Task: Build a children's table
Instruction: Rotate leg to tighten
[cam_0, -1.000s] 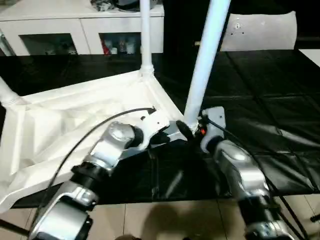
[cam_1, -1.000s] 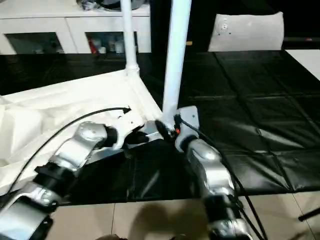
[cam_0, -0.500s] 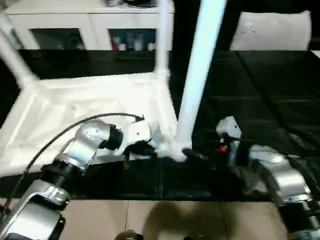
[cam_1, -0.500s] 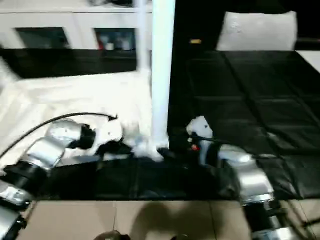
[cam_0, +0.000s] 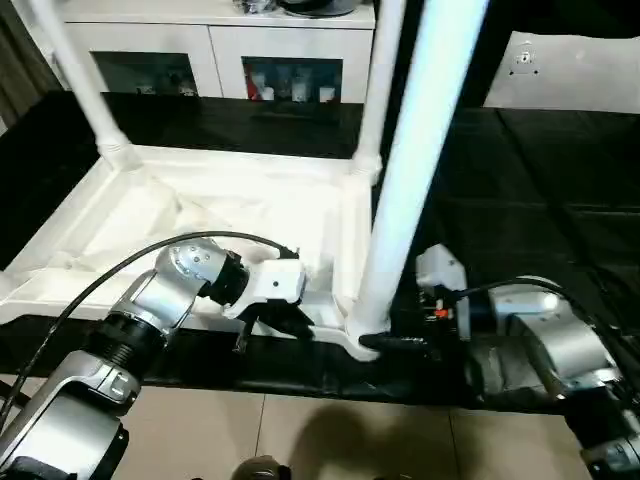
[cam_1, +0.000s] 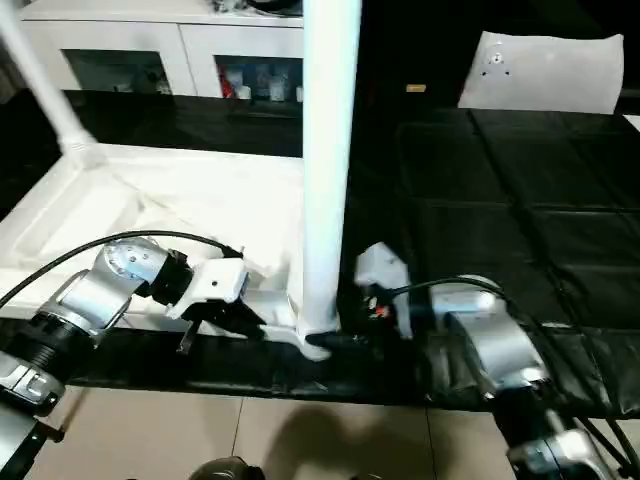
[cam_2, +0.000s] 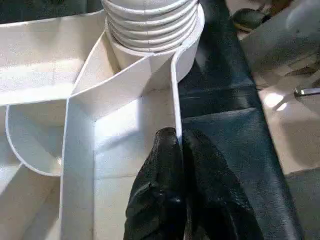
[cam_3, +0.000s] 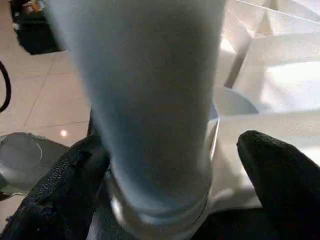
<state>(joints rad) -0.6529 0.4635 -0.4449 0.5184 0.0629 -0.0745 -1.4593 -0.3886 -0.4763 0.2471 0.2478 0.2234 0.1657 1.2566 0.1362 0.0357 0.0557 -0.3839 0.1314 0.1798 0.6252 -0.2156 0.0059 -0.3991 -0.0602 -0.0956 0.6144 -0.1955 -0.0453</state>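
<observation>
The white tabletop (cam_0: 200, 215) lies upside down on the black table, ribs up. Three white legs stand in its corner sockets: one at the back left (cam_0: 75, 80), one at the back right (cam_0: 378, 90), and a thick near one (cam_0: 415, 170) at the front right corner. My left gripper (cam_0: 300, 325) is shut on the tabletop's thin front rim, just left of that socket; the left wrist view has its fingers (cam_2: 165, 165) pinching the rim wall below the threaded leg end (cam_2: 150, 25). My right gripper (cam_0: 395, 343) is open at the near leg's base, one finger (cam_3: 280, 180) on either side of it.
The front right socket sits close to the table's near edge, with tiled floor (cam_0: 300, 440) below. A white cabinet (cam_0: 220, 50) stands behind the table. A white chair back with holes (cam_0: 570, 70) stands at the back right behind the table.
The tabletop has turned, so it now looks square-on. My right gripper's fingers have spread wider around the near leg's base. The left gripper keeps its pinch on the rim.
</observation>
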